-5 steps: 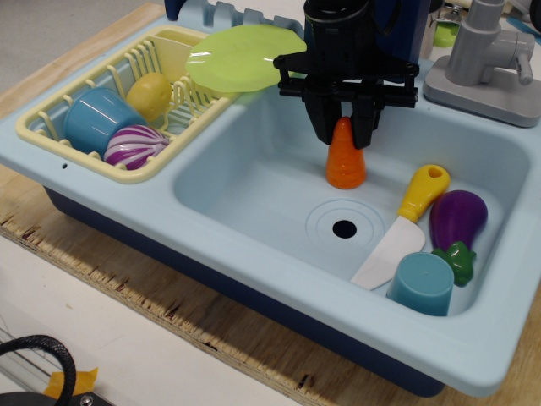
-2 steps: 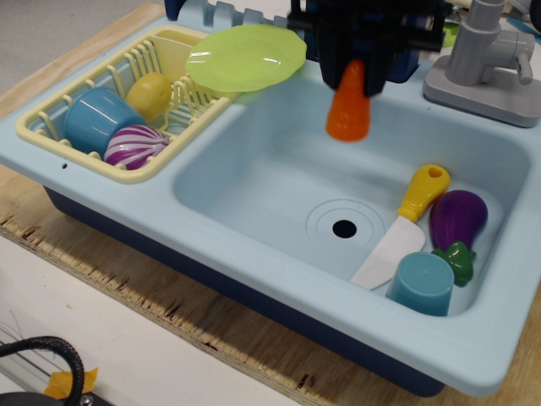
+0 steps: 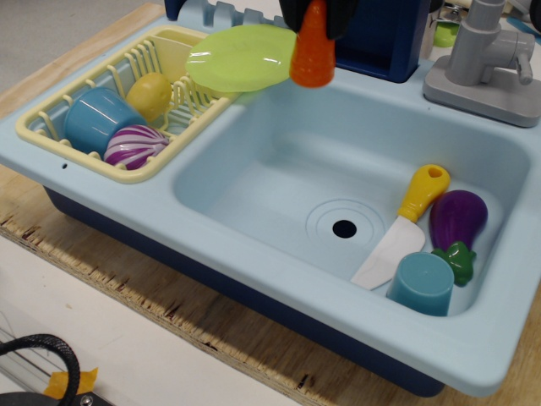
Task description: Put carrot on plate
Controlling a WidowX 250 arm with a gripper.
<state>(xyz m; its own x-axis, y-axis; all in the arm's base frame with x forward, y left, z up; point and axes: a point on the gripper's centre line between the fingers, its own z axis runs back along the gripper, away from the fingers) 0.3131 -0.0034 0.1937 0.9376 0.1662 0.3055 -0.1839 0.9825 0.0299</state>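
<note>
The carrot [image 3: 313,52] is seen held in the air at the top of the view, wide flat base downward and narrow tip upward. Its tip is gripped between the black jaws of the gripper [image 3: 314,10], which are closed on it; only the lowest part of the gripper is visible, the rest being cut off by the upper edge. The carrot is touching nothing else. It hangs above the back edge of the sink [image 3: 254,182], just beside the right rim of the plate [image 3: 241,59].

The plate is seen resting on the right end of the pale yellow dish rack [image 3: 51,118] and overhanging the sink's back left corner. In the rack a blue cup [image 3: 95,120], a yellow round item [image 3: 150,95] and a purple striped item [image 3: 135,145] are held.

In the sink basin a yellow-handled toy knife [image 3: 404,222] is seen lying right of the drain [image 3: 344,228], with a purple eggplant [image 3: 457,222] just beside it and a second blue cup [image 3: 421,284] near the blade. A grey faucet [image 3: 490,59] stands at the back right. The sink unit rests on a wooden counter [image 3: 152,296].
</note>
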